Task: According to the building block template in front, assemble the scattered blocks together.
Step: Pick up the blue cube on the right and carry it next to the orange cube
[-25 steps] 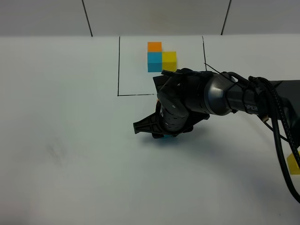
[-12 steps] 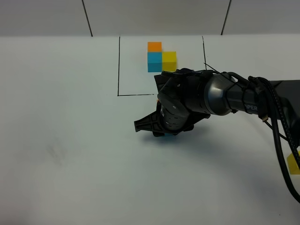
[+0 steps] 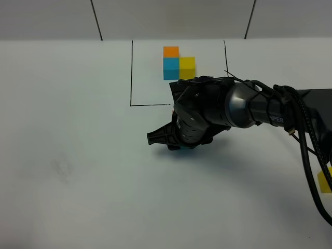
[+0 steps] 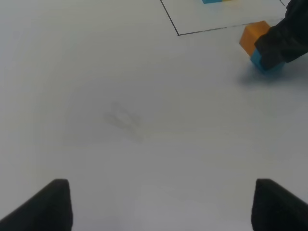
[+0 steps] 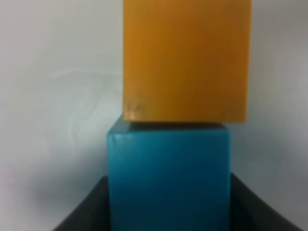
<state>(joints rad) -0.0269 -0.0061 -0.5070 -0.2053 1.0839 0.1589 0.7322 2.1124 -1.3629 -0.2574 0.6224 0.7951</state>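
Note:
The template outline (image 3: 130, 78) at the far middle frames a fixed orange, blue and yellow cluster (image 3: 176, 63). My right gripper (image 3: 179, 146) reaches across to the table's middle, just in front of the outline, and is shut on the loose sky blue cube (image 5: 168, 178). That cube touches the loose orange cube (image 5: 186, 57) on its far side. Both also show in the left wrist view, orange cube (image 4: 252, 37) and blue cube (image 4: 267, 66). In the exterior view the gripper hides the orange cube. The loose yellow cube (image 3: 325, 181) lies at the right edge. My left gripper (image 4: 163, 207) is open and empty.
The right arm and its cables (image 3: 306, 135) span the right side of the white table (image 3: 67, 155). A corner of the outline (image 4: 178, 34) shows in the left wrist view. A faint smudge (image 4: 122, 118) marks the table surface.
My right gripper has edged slightly toward the template with the blue cube. The left gripper view gives no earlier frame.

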